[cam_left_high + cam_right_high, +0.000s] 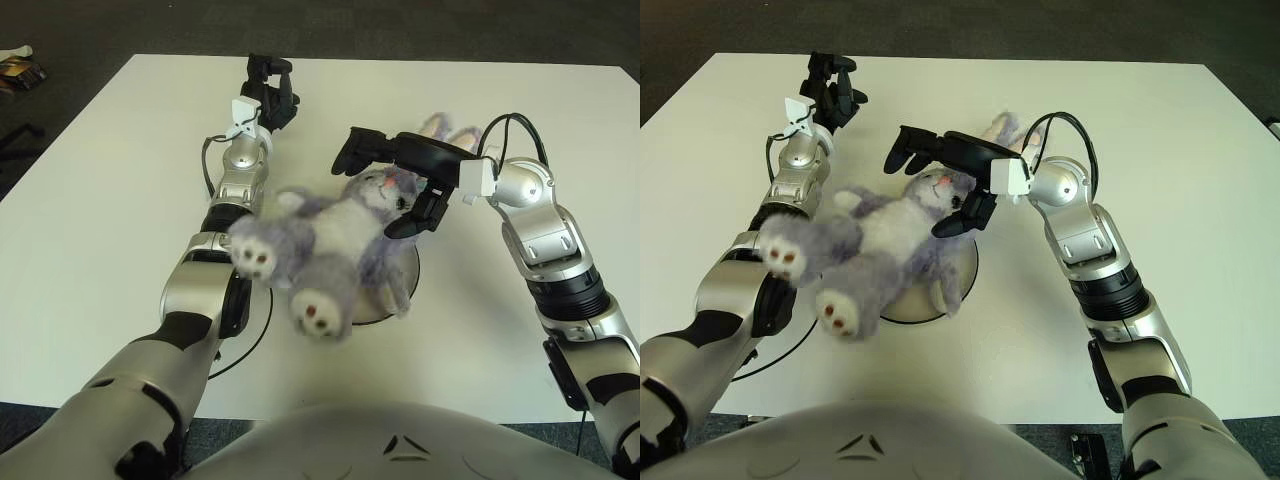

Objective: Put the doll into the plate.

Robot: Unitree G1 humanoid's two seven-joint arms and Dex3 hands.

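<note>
Left eye view showed my right hand [392, 170] spread above the plush rabbit doll [322, 245], holding nothing; the doll sprawled across the plate [408, 283], legs overhanging toward me. My left hand [268, 92] showed far back over the worktop [90, 190]. I judged placement nearly done; next, clear the right hand away.

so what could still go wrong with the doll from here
1. The doll lies across the plate with its legs overhanging the near rim, so it may slide or tip off.
2. The right hand, fingers spread over the doll's head, could snag the fur and drag it out.
The left hand shows farther back, left of the doll.
</note>
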